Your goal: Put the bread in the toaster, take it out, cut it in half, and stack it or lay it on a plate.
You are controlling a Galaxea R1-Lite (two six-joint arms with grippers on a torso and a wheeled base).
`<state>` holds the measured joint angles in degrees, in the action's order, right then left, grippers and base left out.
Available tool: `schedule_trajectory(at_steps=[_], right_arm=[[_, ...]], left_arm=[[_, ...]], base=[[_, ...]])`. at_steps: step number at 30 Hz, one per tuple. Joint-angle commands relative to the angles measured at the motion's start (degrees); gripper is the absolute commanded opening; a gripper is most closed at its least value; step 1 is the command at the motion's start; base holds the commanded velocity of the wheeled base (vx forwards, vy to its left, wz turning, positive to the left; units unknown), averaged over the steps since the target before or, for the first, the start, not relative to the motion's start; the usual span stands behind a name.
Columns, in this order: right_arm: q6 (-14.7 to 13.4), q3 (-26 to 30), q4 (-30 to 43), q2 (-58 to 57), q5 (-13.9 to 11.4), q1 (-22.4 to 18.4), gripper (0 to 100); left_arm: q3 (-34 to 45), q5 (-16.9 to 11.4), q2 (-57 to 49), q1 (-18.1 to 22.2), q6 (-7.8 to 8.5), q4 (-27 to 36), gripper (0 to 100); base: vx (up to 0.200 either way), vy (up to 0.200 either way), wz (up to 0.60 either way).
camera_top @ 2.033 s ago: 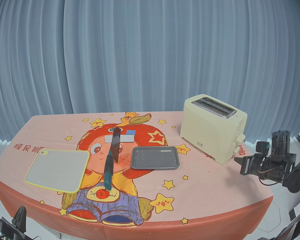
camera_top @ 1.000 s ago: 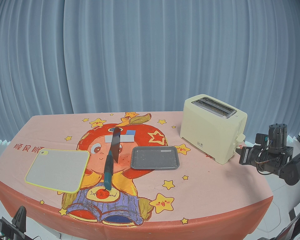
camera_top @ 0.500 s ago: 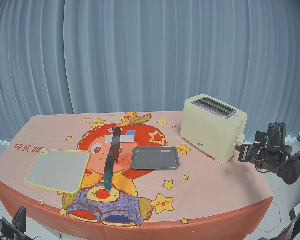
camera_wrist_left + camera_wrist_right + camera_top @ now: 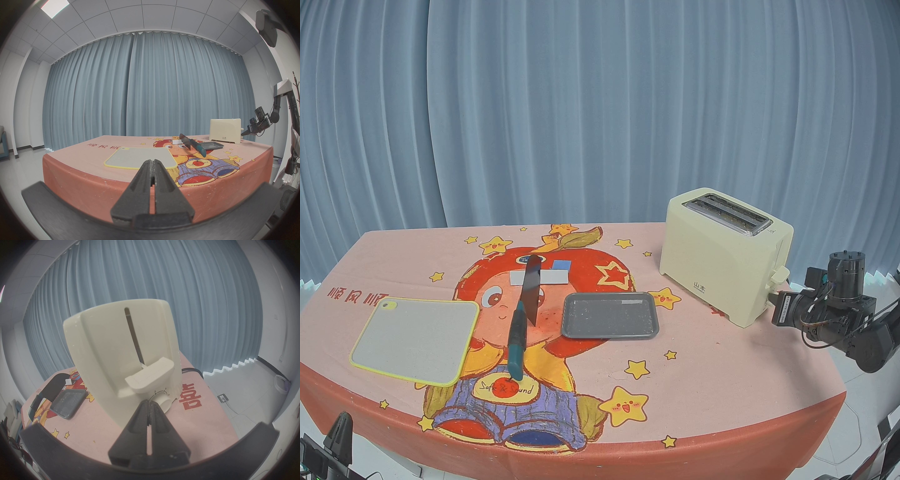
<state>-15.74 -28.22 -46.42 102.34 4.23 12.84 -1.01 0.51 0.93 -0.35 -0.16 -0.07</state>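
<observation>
A cream two-slot toaster [image 4: 725, 253] stands at the table's right. Its lever [image 4: 150, 376] sits low in its slot, above a round dial [image 4: 162, 399]. My right gripper [image 4: 149, 402] is shut, its tip just below the lever and close to the toaster's end face; from the head it shows at the right table edge [image 4: 773, 307]. I cannot tell what is inside the slots. A dark grey plate-tray [image 4: 610, 315] lies mid-table. A teal-handled knife [image 4: 522, 312] lies to its left. My left gripper [image 4: 153, 162] is shut, low off the table's front left.
A grey cutting board [image 4: 415, 339] with a yellow rim lies at the front left. Small grey and blue flat pieces [image 4: 550, 274] lie under the knife's blade tip. A black cable [image 4: 192, 371] runs behind the toaster. The table's front right is bare cloth.
My right gripper has moved left and a little up, still near the toaster's lever end. Nothing on the table has moved.
</observation>
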Motion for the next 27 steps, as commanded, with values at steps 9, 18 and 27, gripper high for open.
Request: schedule_trajectory(at_steps=[9, 18, 27], right_arm=[[0.0, 0.4, -0.1, 0.4, -0.1, 0.0, 0], [0.0, 0.6, 0.0, 0.5, -0.1, -0.1, 0], [0.0, 1.1, 0.0, 0.5, 0.0, -0.1, 0]], left_arm=[[1.0, 0.0, -0.3, 0.0, -0.02, 0.0, 0], [1.0, 0.0, -0.2, 0.0, -0.02, 0.0, 0], [1.0, 0.0, -0.2, 0.0, -0.02, 0.0, 0]], base=[[0.0, 0.0, 0.0], [0.0, 0.0, 0.0], [0.0, 0.0, 0.0]])
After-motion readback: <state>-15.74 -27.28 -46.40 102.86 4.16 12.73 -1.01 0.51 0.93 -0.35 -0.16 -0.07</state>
